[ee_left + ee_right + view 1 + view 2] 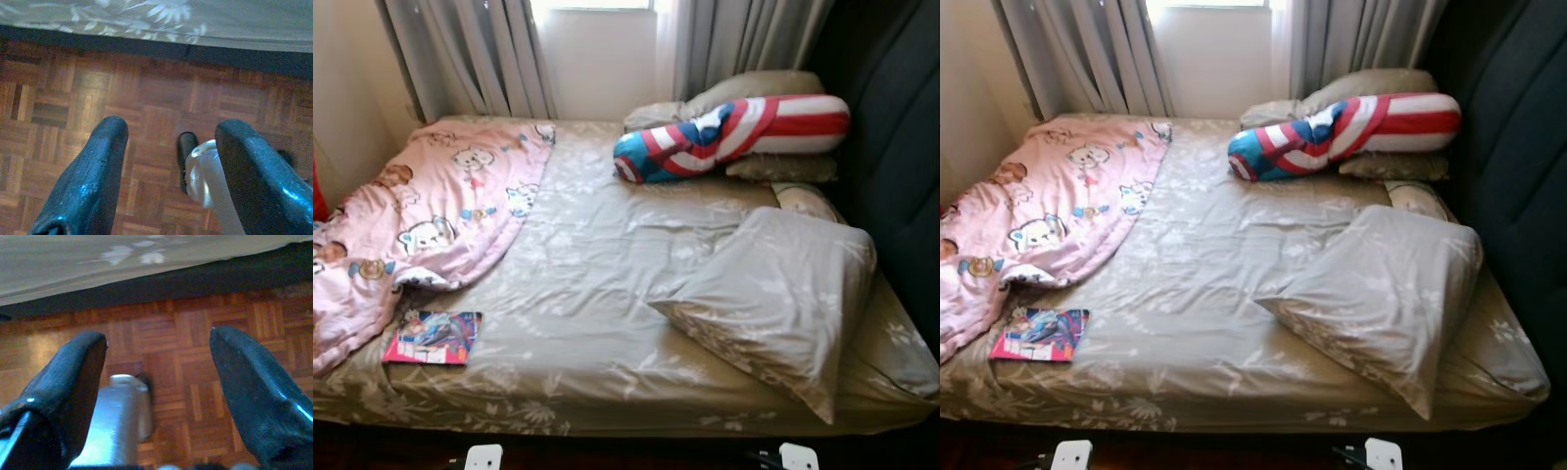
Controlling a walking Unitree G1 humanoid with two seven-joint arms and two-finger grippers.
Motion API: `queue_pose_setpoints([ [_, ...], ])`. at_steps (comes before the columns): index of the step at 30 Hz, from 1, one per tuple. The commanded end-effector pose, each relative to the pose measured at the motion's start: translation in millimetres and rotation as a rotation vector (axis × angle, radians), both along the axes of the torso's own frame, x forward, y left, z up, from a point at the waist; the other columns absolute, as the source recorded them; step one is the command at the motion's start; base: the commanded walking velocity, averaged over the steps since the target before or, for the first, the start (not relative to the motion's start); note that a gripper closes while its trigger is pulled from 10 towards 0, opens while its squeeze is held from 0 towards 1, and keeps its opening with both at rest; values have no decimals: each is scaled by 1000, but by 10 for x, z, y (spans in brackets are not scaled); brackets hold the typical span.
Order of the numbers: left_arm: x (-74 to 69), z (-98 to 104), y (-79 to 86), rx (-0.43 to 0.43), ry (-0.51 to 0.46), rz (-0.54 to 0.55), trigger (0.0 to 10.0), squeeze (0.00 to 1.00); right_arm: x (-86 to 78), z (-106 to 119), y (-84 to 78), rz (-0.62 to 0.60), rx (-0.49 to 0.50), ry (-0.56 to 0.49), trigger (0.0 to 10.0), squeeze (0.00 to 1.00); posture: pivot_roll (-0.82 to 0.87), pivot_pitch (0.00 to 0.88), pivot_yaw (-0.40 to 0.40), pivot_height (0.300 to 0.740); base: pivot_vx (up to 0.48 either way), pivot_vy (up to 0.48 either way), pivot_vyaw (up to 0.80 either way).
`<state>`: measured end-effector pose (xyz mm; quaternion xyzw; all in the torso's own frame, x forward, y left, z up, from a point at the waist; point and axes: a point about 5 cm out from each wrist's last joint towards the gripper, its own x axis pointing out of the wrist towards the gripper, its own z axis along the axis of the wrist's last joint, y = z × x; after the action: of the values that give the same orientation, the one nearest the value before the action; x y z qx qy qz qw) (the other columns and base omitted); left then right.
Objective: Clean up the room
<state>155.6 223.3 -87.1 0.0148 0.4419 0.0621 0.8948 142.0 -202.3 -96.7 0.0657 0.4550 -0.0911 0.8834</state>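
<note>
A bed (607, 284) with a grey floral sheet stands before me. A pink cartoon blanket (431, 211) lies crumpled over its left side. A pink-edged comic book (433, 338) rests near the front left corner. A grey pillow (773, 294) lies askew at the front right, and a red, white and blue bolster (734, 132) sits on more pillows at the head. My left gripper (168, 166) hangs open above the parquet floor beside the bed edge. My right gripper (159, 367) is open too, also over the floor.
Grey curtains (480, 59) and a bright window are behind the bed. A dark padded headboard (891, 147) runs along the right side. Brown parquet floor (73, 98) lies in front of the bed. Two white parts of my body (484, 457) show at the bottom edge.
</note>
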Motion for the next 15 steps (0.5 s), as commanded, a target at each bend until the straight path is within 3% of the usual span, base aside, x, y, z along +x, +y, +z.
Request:
queue_pose_setpoints([
  [1,-4,-15,-57,-17,4,-2,10000,0,-45,-4,-79,-8,-16,16,10000,0,2,0,4,740,0,0,0],
  [7,-85,-41,-35,-14,22,-4,10000,0,-47,-5,-78,-3,-16,17,10000,0,0,0,5,740,0,0,0],
  [10,-128,-52,-5,-7,36,0,10000,0,-49,-6,-77,3,-17,18,10000,0,-3,0,5,740,0,-314,0],
  [15,-111,-46,-3,-12,31,14,10000,0,-51,-6,-81,4,-19,18,10000,0,-2,0,4,740,0,-61,0],
])
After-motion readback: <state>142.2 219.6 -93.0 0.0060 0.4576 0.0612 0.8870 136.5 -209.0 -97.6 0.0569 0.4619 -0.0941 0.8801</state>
